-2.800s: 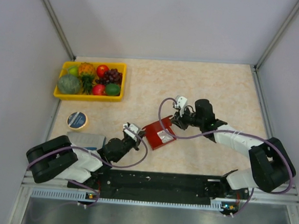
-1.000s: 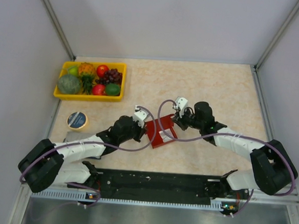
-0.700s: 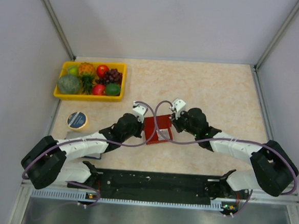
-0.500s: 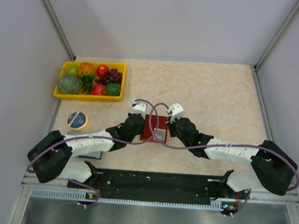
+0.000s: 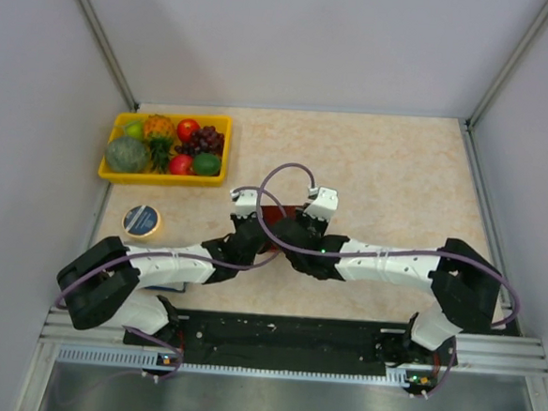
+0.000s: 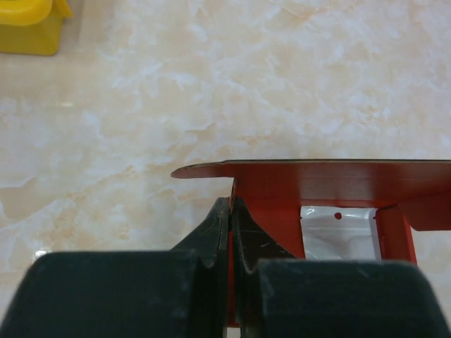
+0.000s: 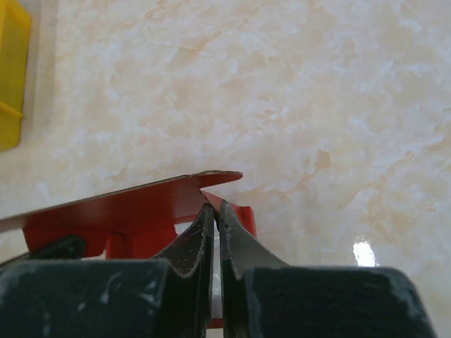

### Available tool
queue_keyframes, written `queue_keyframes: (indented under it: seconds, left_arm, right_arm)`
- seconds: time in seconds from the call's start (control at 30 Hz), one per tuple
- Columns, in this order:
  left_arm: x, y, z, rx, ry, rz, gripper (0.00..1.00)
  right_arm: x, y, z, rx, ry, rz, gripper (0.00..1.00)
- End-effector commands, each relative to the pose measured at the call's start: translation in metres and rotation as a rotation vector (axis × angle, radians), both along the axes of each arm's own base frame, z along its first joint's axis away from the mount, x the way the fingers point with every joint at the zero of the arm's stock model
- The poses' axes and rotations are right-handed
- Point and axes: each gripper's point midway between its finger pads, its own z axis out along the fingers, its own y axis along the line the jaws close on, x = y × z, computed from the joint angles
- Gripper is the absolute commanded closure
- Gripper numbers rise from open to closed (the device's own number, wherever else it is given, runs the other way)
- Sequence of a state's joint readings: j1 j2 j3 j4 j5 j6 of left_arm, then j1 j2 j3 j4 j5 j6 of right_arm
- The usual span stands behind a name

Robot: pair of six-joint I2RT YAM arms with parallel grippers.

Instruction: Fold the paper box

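The counter carries the work. Its polished marbled surface probably gives little grip, so the carton can slide if either arm pushes sideways. The yellow fruit tray stands well apart at the far left and is unlikely to obstruct.

The paper box sits near the counter's middle, between the two arms. It is partly erected, with one long wall upright. The left hand is clamped on one side wall, and the right hand is clamped on a panel at the opposite corner.

Hazard: if the hands pull apart or twist unevenly, the thin card may tear at a corner or crease off its score line. In the top view the wrists cover most of the box, so tab alignment cannot be confirmed.

A whitish plastic wrapper lies inside the box. It may block a panel from folding flat.
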State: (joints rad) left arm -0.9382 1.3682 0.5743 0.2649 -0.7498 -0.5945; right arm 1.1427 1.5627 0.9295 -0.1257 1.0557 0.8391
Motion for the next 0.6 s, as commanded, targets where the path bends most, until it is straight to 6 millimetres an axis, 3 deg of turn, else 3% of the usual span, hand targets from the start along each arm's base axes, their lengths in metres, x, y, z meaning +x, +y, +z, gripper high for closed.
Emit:
queue_keyframes:
  seconds: [0.0,0.17,0.4,0.47,0.5,0.53,0.57]
  left_arm:
    - [0.004,0.000,0.018,-0.138,-0.080,0.074,1.00]
    - [0.007,0.000,0.013,-0.129,-0.085,0.086,1.00]
    - [0.006,0.000,0.012,-0.137,-0.153,0.054,1.00]
    - [0.006,-0.002,0.012,-0.127,-0.160,0.044,1.00]
    - [0.006,-0.007,0.010,-0.114,-0.161,0.016,1.00]
    - [0.006,-0.007,0.009,-0.099,-0.167,0.002,1.00]
    - [0.005,-0.010,0.009,-0.083,-0.173,-0.017,1.00]
  right_arm:
    - [-0.006,-0.021,-0.006,-0.014,-0.062,-0.184,1.00]
    - [-0.009,-0.023,-0.017,-0.041,-0.072,-0.200,1.00]
    - [-0.017,-0.045,-0.044,-0.095,-0.067,-0.208,1.00]
    - [-0.014,-0.027,-0.050,-0.057,-0.059,-0.137,1.00]
    - [-0.019,-0.033,-0.068,-0.093,-0.036,-0.080,1.00]
    - [-0.013,-0.012,-0.053,-0.017,-0.086,-0.003,1.00]
    - [-0.017,-0.011,-0.061,-0.019,-0.067,0.045,1.00]
